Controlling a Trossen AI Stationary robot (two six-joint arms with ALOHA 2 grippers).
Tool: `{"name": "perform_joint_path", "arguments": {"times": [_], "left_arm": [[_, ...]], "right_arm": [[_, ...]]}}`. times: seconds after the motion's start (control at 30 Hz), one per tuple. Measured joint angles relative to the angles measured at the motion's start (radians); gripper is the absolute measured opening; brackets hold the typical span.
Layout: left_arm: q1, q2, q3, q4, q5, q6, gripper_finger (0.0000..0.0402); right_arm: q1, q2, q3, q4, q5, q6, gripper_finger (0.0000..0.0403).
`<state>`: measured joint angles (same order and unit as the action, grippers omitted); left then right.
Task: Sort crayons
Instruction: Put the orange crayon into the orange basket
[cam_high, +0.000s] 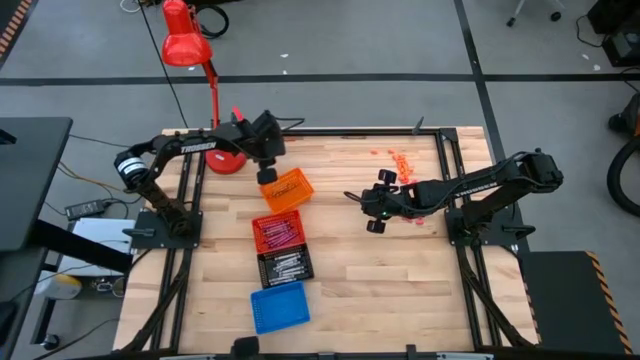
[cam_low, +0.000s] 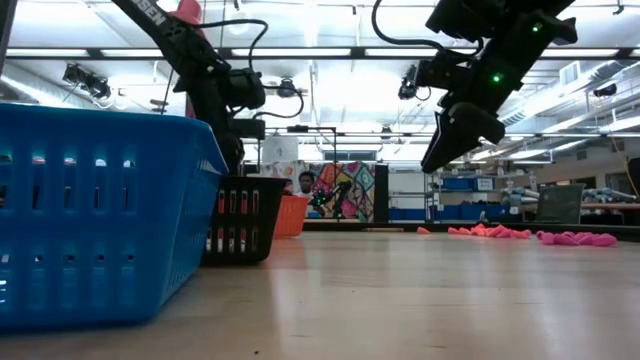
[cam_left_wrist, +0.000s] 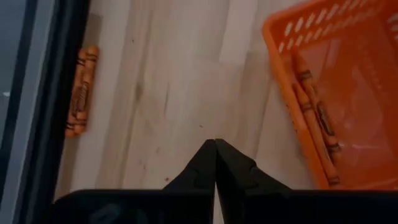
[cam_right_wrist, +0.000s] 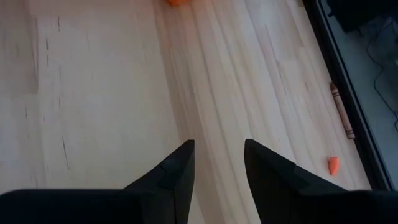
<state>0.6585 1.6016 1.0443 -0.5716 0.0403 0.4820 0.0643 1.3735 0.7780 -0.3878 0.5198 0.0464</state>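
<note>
Crayons (cam_high: 403, 160) lie scattered at the counter's (cam_high: 350, 260) far right; others fill the trays. Going left to right, we see the left gripper (cam_high: 267, 176) clenched and empty above the orange tray (cam_high: 287, 190), then the right gripper (cam_high: 351, 197) released, hovering mid-counter.

A blue tray (cam_low: 100, 210) fills the near left of the table (cam_low: 400, 300). Behind it stands a black tray (cam_low: 240, 220), and behind that an orange tray (cam_low: 292, 215). 1 arm (cam_low: 205, 75) comes down from the upper left above the black tray. The other arm's gripper (cam_low: 432, 160) hangs in the air at upper right, well above the wood. Far back on the right, a scatter of pinkish-orange crayons (cam_low: 520, 234) lies along the table's edge. A person (cam_low: 306, 184) shows in the room behind.
</note>
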Motion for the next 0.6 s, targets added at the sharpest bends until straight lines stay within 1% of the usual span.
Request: {"name": "perform_joint_path", "arguments": {"times": [0.1, 0.2, 0.27, 0.3, 0.43, 0.6], "left_arm": [[0.015, 0.002, -0.001, 0.038, -0.001, 0.009, 0.0009], [0.044, 0.018, -0.003, 0.133, -0.021, 0.006, 0.0011], [0.068, 0.031, -0.003, 0.204, -0.035, -0.007, 0.002], [0.08, 0.041, -0.002, 0.241, -0.043, -0.012, 0.0029], [0.116, 0.101, 0.02, 0.257, -0.045, -0.007, 0.008], [0.155, 0.21, 0.118, 0.182, -0.045, 0.019, 0.0141]], "right_arm": [[0.0, 0.0, 0.0, 0.011, -0.009, -0.003, 0.0143], [0.0, 0.0, 0.0, 0.025, -0.023, -0.007, 0.0143], [0.0, 0.0, 0.0, 0.037, -0.03, -0.009, 0.0143], [0.0, 0.0, 0.0, 0.042, -0.035, -0.011, 0.0143], [0.0, 0.0, 0.0, 0.085, -0.059, -0.03, 0.0143], [0.0, 0.0, 0.0, 0.132, -0.069, -0.058, 0.0143]]}}
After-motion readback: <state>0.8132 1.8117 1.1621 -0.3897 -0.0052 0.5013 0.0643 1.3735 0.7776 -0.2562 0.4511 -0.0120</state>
